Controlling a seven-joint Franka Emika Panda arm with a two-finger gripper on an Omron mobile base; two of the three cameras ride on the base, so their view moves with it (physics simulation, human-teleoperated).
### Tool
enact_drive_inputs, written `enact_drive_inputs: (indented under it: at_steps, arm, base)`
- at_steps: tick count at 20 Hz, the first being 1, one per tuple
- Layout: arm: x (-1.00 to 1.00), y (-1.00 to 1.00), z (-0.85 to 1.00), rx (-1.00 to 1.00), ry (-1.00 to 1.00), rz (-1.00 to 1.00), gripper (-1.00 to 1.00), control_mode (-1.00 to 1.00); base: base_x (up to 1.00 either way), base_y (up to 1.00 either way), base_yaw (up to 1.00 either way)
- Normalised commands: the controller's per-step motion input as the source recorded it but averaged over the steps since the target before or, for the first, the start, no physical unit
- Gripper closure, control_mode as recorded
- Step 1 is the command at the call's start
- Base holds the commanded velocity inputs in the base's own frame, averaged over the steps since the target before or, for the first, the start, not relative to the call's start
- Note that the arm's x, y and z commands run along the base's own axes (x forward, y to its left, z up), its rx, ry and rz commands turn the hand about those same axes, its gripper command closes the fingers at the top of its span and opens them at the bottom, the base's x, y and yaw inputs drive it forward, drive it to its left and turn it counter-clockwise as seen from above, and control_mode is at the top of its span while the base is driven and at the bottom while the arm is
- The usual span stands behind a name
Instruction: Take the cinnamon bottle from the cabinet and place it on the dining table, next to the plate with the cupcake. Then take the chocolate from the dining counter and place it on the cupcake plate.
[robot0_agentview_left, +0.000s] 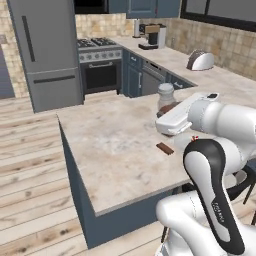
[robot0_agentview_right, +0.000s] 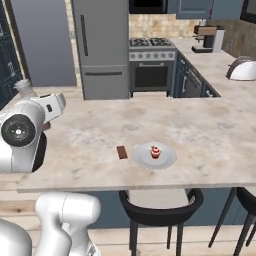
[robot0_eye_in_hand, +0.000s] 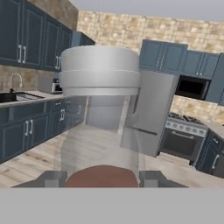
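Observation:
My gripper (robot0_eye_in_hand: 101, 181) is shut on the cinnamon bottle (robot0_eye_in_hand: 99, 113), which stands upright in the hand view with its pale grey cap on top and reddish-brown contents between the fingertips (robot0_eye_in_hand: 52, 178). From the left base view the bottle (robot0_agentview_left: 166, 92) is held above the far right part of the dining table (robot0_agentview_left: 110, 140). From the right base view the bottle's cap (robot0_agentview_right: 23, 86) pokes up behind the hand at the table's left end. The chocolate (robot0_agentview_left: 164, 148) (robot0_agentview_right: 121, 152) lies flat on the table just left of the plate (robot0_agentview_right: 168, 159), which holds the cupcake (robot0_agentview_right: 155, 151).
A grey fridge (robot0_agentview_left: 47, 50) and an oven (robot0_agentview_left: 100, 70) stand beyond the table (robot0_agentview_right: 210, 130). A toaster (robot0_agentview_left: 200, 61) and coffee machine (robot0_agentview_left: 152, 36) sit on the back counter. Dark blue wall cabinets (robot0_eye_in_hand: 175, 59) hang above. A black stool (robot0_agentview_right: 160, 205) stands at the table's near edge.

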Motion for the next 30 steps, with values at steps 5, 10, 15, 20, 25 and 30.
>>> enact_drive_inputs:
  at_steps: [5,10,15,20,25,30]
  arm:
    - [0.00,0.00,0.00,0.00,0.00,0.00,1.00,1.00]
    - [0.00,0.00,0.00,0.00,0.00,0.00,1.00,1.00]
    - [0.00,0.00,0.00,0.00,0.00,0.00,1.00,1.00]
    - [0.48,-0.21,-0.01,0.00,0.03,-0.07,1.00,-1.00]
    - [0.95,-0.43,0.00,0.00,0.18,-0.39,1.00,-1.00]
    - [0.90,-0.38,-0.34,0.00,0.16,-0.55,1.00,-1.00]
  base:
    - [0.43,0.00,0.31]
    - [0.76,0.00,0.12]
    - [0.84,0.00,0.12]
    - [0.13,0.00,0.03]
    - [0.00,0.00,0.00]
    - [0.00,0.00,0.00]
